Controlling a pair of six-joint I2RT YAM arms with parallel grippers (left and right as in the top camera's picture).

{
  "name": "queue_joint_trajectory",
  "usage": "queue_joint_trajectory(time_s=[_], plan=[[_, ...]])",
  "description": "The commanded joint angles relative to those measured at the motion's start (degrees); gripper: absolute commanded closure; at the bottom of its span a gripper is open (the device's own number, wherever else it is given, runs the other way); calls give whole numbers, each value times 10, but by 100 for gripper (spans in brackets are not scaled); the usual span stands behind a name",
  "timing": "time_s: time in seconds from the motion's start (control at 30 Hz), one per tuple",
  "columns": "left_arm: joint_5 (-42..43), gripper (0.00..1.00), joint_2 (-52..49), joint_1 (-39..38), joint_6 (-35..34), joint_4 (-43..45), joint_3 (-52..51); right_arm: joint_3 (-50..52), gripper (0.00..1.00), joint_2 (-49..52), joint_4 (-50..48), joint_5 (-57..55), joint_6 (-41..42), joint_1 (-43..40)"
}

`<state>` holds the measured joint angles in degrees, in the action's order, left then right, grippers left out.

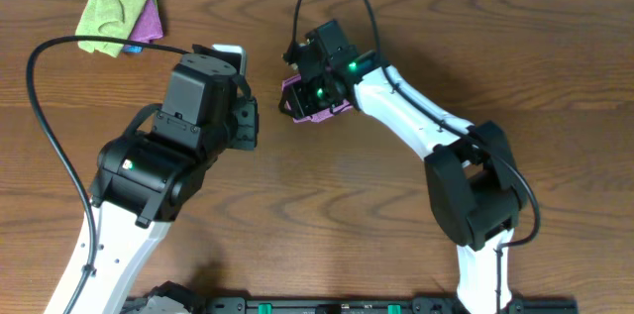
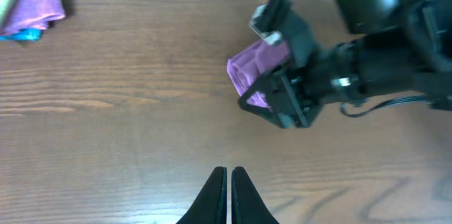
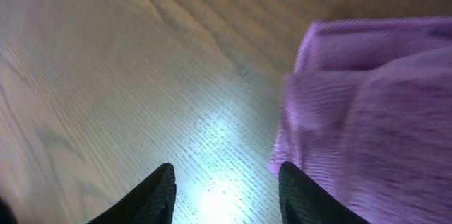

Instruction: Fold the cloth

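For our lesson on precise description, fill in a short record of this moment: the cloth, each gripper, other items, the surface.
cloth: purple cloth, bunched up, lying on the table
left gripper: left gripper shut, empty, apart from the cloth
right gripper: right gripper open, low over the table, cloth beside one finger
other items: stack of cloths, green on top, at the far left corner
surface: wooden table

no readable text, no labels, no brands, no numbers on anything in view
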<state>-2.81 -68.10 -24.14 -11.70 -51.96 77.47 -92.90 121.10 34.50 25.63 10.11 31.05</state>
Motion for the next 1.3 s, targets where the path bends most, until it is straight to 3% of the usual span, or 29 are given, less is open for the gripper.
queue_joint_trajectory(time_s=[0.0, 0.07, 0.23, 0.4, 0.47, 0.67, 0.87, 1.27], plan=[[-21, 94, 3, 18, 10, 4, -5, -41, 49, -37, 26, 7, -17, -19], [-21, 87, 0, 26, 10, 3, -5, -54, 48, -44, 52, 7, -35, -26], [1, 57, -25, 33, 10, 8, -22, -75, 45, -63, 112, -37, -48, -51], [109, 23, -85, 39, 10, 55, -56, -76, 42, -72, 153, -47, -76, -87], [132, 5, -118, 39, 10, 79, -60, -76, 46, -72, 166, -47, -76, -106], [214, 5, -224, 39, -6, 175, -61, -76, 43, -72, 185, -47, -92, -146], [245, 4, -319, 43, -28, 231, -61, -76, 43, -72, 189, -85, -100, -160], [403, 5, -391, 136, -72, 323, -61, -75, 44, -56, 190, -95, -106, -176]])
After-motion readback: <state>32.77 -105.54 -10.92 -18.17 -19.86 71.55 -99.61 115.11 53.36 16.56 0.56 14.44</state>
